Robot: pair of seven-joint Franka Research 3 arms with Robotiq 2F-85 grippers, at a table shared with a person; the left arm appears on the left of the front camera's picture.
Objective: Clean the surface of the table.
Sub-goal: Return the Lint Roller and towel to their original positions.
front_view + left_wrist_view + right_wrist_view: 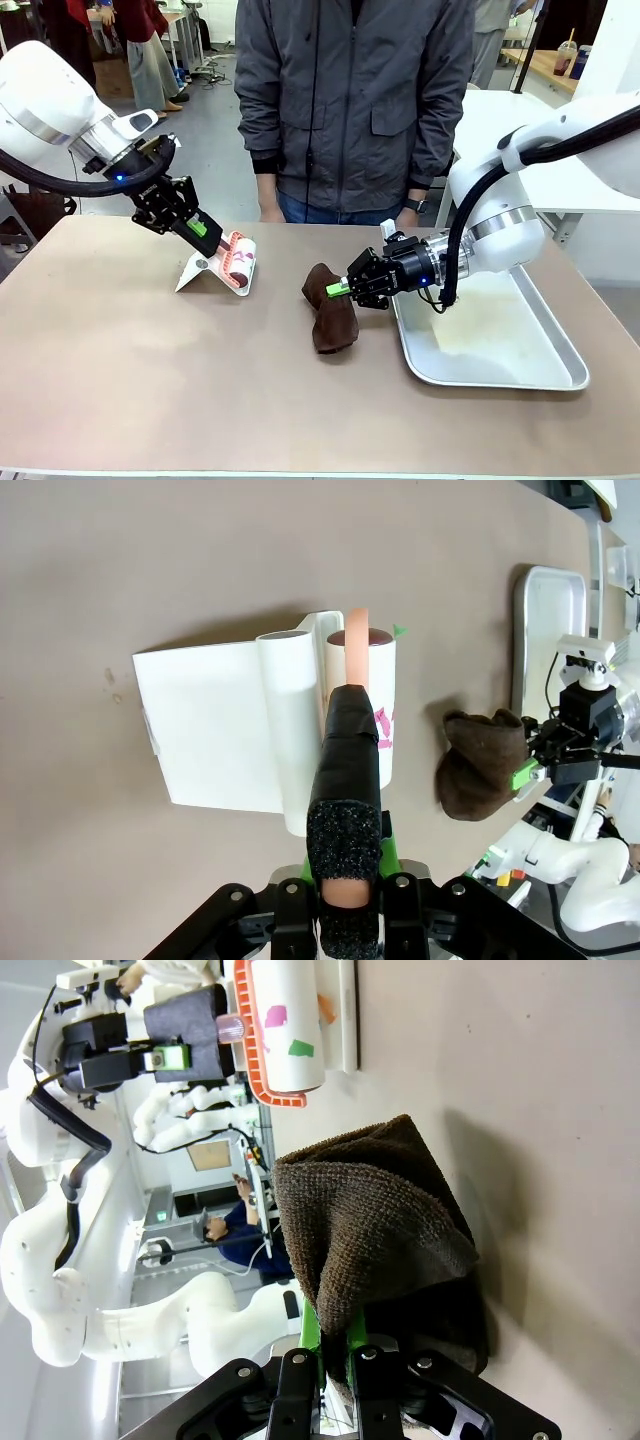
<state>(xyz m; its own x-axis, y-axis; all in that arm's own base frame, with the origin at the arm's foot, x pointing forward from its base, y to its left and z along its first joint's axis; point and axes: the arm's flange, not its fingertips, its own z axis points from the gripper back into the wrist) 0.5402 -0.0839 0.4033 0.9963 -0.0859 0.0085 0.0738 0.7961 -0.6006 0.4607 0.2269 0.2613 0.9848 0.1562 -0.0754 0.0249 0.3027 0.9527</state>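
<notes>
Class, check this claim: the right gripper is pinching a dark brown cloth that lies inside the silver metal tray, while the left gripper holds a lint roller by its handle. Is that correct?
Not quite. The dark brown cloth hangs above the brownish-tan table, beside the silver metal tray, not in it; the front view shows this. The rest stands: the right gripper pinches the cloth, and the left gripper holds the lint roller by its handle.

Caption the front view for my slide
Left gripper holds a lint roller; right gripper pinches a brown cloth above the table.
</notes>
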